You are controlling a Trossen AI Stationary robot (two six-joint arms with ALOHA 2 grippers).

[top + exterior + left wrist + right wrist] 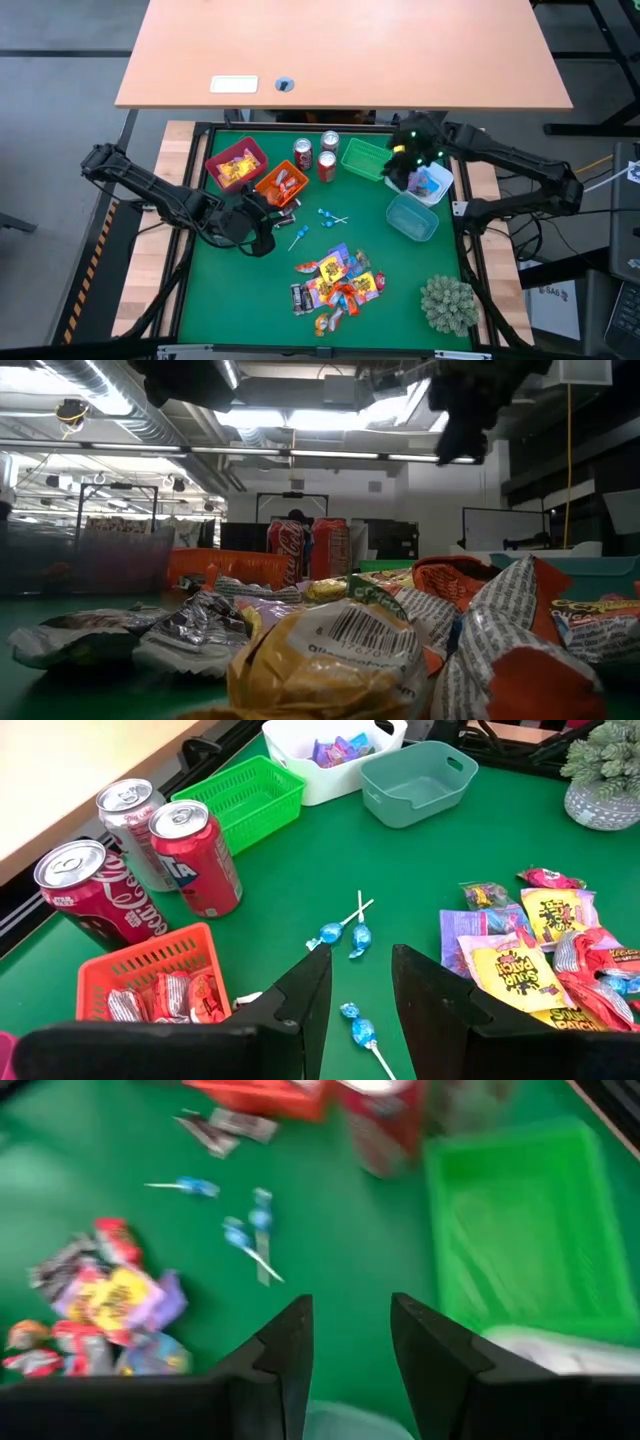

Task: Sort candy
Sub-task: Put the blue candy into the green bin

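The loose candy pile (pixel 336 284) lies on the green mat near its near edge, in yellow, orange, purple and dark wrappers; it fills the low view's foreground (pixel 340 650). Blue lollipops (pixel 331 216) (pixel 346 934) lie flat between the pile and the baskets, one more (pixel 359 1031) just ahead of my left gripper. My left gripper (pixel 266 226) (pixel 360 995) is open and empty, high beside the orange basket (pixel 281 184). My right gripper (pixel 404 160) (pixel 350 1345) is open and empty, held above the green basket (pixel 510 1230) and the white bin (pixel 430 184).
A red basket (pixel 237 163) holds yellow candy, and the orange basket (pixel 150 985) holds orange-wrapped pieces. The white bin (pixel 335 755) holds purple and blue ones; the teal bin (pixel 412 217) is beside it. Three soda cans (pixel 317 155) stand between the baskets. A spiky plant ball (pixel 447 304) sits at the near right corner.
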